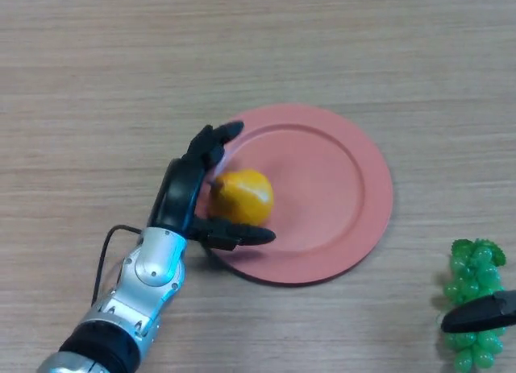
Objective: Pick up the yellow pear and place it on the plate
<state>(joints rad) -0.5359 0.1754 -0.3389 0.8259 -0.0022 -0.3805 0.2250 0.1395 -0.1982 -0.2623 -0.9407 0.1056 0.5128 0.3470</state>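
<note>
The yellow pear [243, 196] rests on the left part of the red plate [339, 188]. My left hand [187, 188] comes in from the lower left and brackets the pear. Its fingers [216, 139] stretch out above the fruit and its thumb [242, 234] lies below it, both spread wider than the pear, with small gaps showing. The pear sits close against the palm. Only a black tip of my right hand [482, 313] shows at the bottom right edge.
A bunch of green grapes [474, 284] lies on the wooden table at the lower right, partly under the right hand's tip. The plate's rim is about a hand's width from the grapes.
</note>
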